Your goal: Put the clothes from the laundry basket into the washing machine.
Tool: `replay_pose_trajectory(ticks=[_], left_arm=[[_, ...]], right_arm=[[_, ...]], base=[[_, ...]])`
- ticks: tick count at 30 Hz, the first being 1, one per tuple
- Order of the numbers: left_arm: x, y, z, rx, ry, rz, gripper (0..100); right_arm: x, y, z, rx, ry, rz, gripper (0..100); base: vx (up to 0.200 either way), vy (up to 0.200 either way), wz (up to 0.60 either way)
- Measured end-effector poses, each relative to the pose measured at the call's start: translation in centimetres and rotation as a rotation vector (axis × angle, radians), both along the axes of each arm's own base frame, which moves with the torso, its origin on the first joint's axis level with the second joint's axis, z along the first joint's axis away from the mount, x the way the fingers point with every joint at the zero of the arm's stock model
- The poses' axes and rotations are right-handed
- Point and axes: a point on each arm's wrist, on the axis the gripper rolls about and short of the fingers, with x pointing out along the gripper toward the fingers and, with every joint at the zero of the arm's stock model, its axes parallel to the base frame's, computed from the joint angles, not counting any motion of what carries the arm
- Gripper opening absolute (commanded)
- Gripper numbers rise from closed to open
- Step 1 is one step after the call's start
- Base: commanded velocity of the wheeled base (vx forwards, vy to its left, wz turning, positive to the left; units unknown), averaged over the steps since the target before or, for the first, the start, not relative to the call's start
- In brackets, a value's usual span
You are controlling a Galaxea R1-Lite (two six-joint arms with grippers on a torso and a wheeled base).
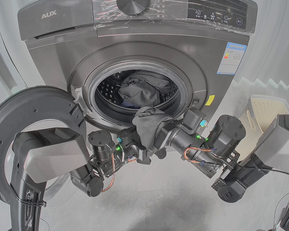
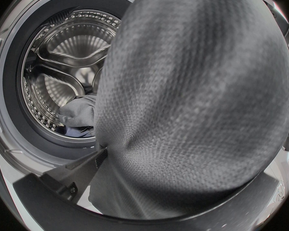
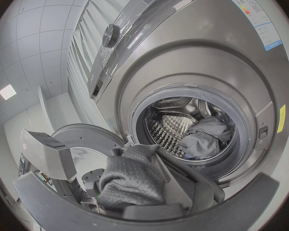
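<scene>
Cloth in hand: dark grey knitted cloth [image 1: 149,125], bunched and draped, hanging just in front of the lower rim of the porthole, not yet inside.
Right gripper [image 3: 179,190]: as far as I can judge, nipped closed on the cloth. In its wrist view the fabric is wadded against a grey finger [image 3: 173,185]. The arm comes in low from the basket side, probably to carry the load to the opening.
Left gripper [image 1: 133,141]: just beside the right one, under the hanging fold. The cloth covers it, so whether it grips cannot be told. It may be there to support the slack and keep it off the floor.
Drum [image 1: 109,90]: shiny perforated steel. A heap of dark grey garments [image 1: 141,89] already lies in it, towards the right.
Machine: grey front-loading washing machine [image 1: 54,58], with its round dark door [image 1: 32,103] swung wide to the left, clear of both arms.
Basket: cream perforated plastic laundry basket [image 1: 263,113] on the floor to the right, near the right arm. Its contents are not visible.
Stage, my guess: one item at the threshold, and the next move needs a lift over the rim.
Risk: the trailing fold may catch on the door seal.
</scene>
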Motion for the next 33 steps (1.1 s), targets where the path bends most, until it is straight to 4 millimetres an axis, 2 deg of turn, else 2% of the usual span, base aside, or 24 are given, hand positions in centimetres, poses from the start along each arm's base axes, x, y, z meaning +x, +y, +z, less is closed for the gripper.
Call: replay_pose_trajectory(ticks=[1,11,17,24,29,33], left_arm=[[0.1,0.0,-0.1,0.001,0.001,0.002,0],[0.1,0.0,-0.4,0.002,0.007,0.002,0],[0.0,0.3,0.5,-0.02,0.005,0.02,0],[-1.6,2.1,3.0,-0.041,0.012,0.049,0],[-3.5,3.5,5.7,-0.093,0.012,0.064,0],[-4.8,4.3,7.4,-0.121,0.002,0.069,0]], right_arm=[[0.0,0.0,0.1,0.001,0.0,0.0,0],[0.1,-0.5,0.5,0.011,-0.006,-0.01,0],[0.3,-1.4,0.7,0.01,-0.006,-0.033,0],[0.8,-4.0,0.1,-0.019,0.029,-0.096,0],[0.6,-5.4,-1.5,-0.07,0.087,-0.125,0],[0.6,-5.5,-3.3,-0.115,0.134,-0.125,0]], base=[[0.0,0.0,0.0],[0.0,0.0,0.0],[0.0,0.0,0.0],[0.0,0.0,0.0],[0.0,0.0,0.0],[0.0,0.0,0.0]])
